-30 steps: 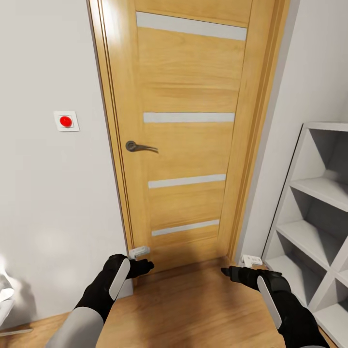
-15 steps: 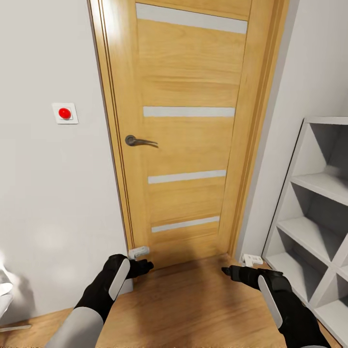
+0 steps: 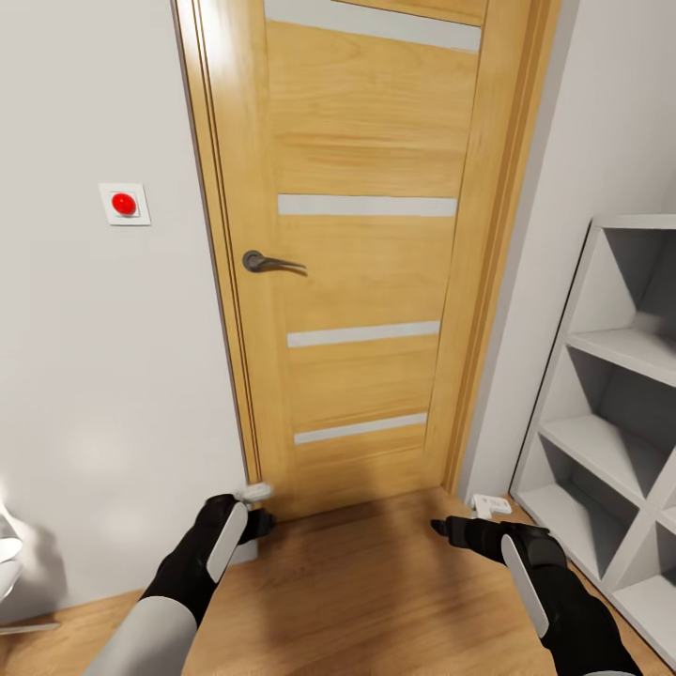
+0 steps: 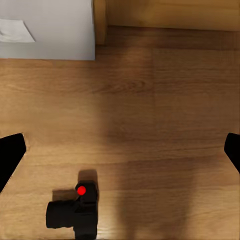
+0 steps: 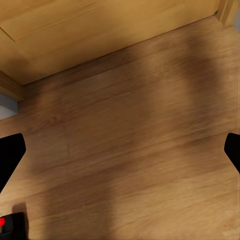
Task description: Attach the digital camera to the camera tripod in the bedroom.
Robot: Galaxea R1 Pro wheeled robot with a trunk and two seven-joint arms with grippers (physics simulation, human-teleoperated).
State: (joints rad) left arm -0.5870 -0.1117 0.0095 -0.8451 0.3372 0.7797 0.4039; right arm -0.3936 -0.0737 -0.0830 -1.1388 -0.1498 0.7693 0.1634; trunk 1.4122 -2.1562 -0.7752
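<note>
The left pincer [image 3: 261, 522] is wide open and holds nothing; in its wrist view the two black fingers [image 4: 11, 152] sit far apart at the sides. Between them, low on the wood floor [image 4: 150, 125], lies the digital camera [image 4: 75, 212], small and black with a red button on top. It is not touching the fingers.

The right pincer [image 3: 441, 528] is also wide open and empty. Its wrist view looks down at the same floor, and a bit of the black camera peeks in at one corner.

Past both arms stands the closed oak door [image 3: 366, 244] with its dark handle [image 3: 268, 263]. A white cube shelf [image 3: 620, 413] is off to the right, and a red wall button [image 3: 123, 203] is on the left wall.

The step in hand looks like reaching for the camera. Next, the left pincer would need to come down over it and close gently. The tripod must then be found.
</note>
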